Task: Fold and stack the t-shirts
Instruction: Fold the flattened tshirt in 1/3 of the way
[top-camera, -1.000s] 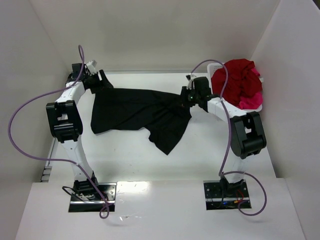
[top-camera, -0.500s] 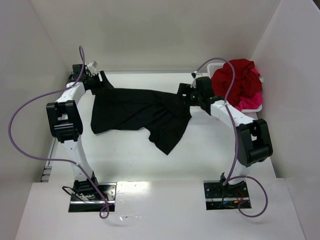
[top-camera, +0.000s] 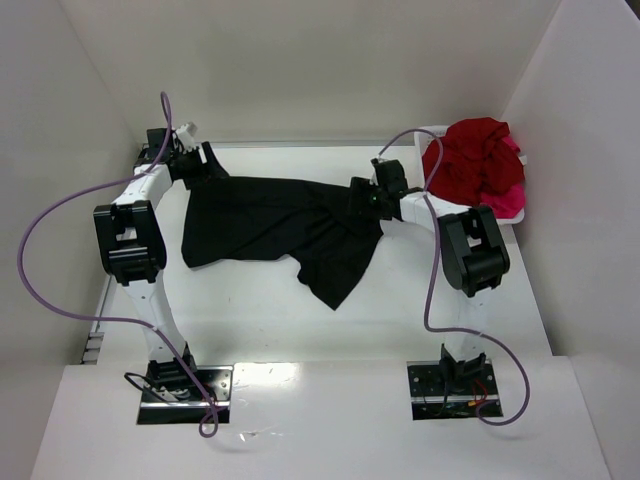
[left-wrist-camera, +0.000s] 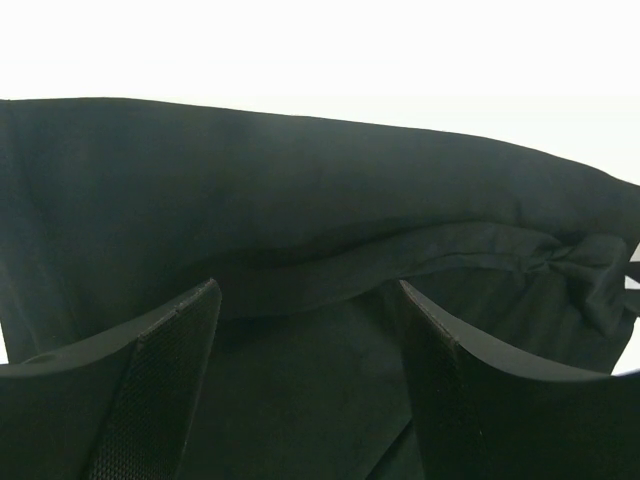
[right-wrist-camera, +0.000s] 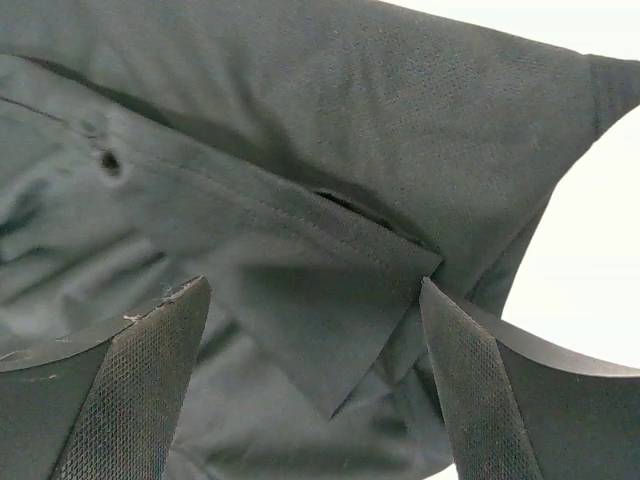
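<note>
A black t-shirt (top-camera: 270, 220) lies spread and rumpled across the table, with one flap pointing toward the near edge. My left gripper (top-camera: 200, 165) stands over its far left corner. In the left wrist view the gripper (left-wrist-camera: 308, 290) is open, with dark cloth (left-wrist-camera: 300, 200) under and between the fingers. My right gripper (top-camera: 362, 197) hovers at the shirt's right end. In the right wrist view it (right-wrist-camera: 315, 285) is open above a hemmed corner of the black cloth (right-wrist-camera: 330, 300), gripping nothing. A dark red t-shirt (top-camera: 480, 160) and a pink one (top-camera: 500, 205) are piled in the basket.
The white plastic basket (top-camera: 430, 133) sits at the back right corner against the right wall. White walls close in the table on the left, back and right. Purple cables loop from both arms.
My right gripper has opened and come down over the shirt's right end, then shifted slightly left while its elbow swung in. The left arm and the shirt have stayed put.
</note>
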